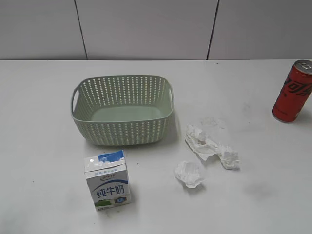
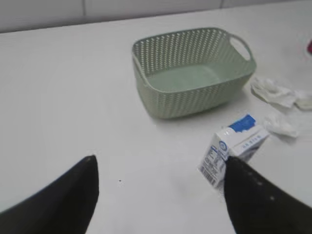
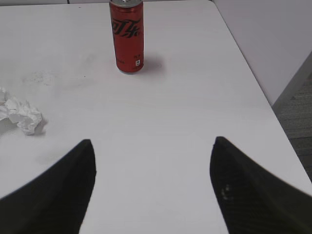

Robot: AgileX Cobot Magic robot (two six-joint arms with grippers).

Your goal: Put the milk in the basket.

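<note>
A: Milk [image 1: 107, 180]?
B: Upright on the table [image 1: 44, 126], front face toward the exterior camera, blue top, blue characters. Outside the basket [image 1: 122, 110], at about 7 o'clock from it, near but not touching.

A: Basket?
B: Pale green, lattice walls, handle slots on both short ends, nothing inside. Sitting mid-table, past the carton.

A: Left gripper [image 2: 158, 195]?
B: Spread wide, nothing between the fingers [image 2: 73, 195]. Over bare table. Milk [image 2: 233, 150] at about 2 o'clock from the gripper's midpoint, partly hidden behind the right-hand finger; touching or just in front — hard to say from the wrist view. Basket [image 2: 191, 102] at 12 to 1 o'clock, farther off.

A: Right gripper [image 3: 152, 187]?
B: Also wide open, empty. Hanging over bare table near its right edge.

A: Clutter?
B: Red soda can [image 1: 291, 91] standing at 3 o'clock from the basket, well apart. Two crumpled tissues: larger tissue [image 1: 210, 146] at 4 o'clock from the basket, smaller tissue [image 1: 190, 173] at about 5 o'clock, right of the milk. In the right wrist view, can [image 3: 127, 35] at about 11 o'clock, a tissue [image 3: 19, 113] at 10 o'clock.
</note>
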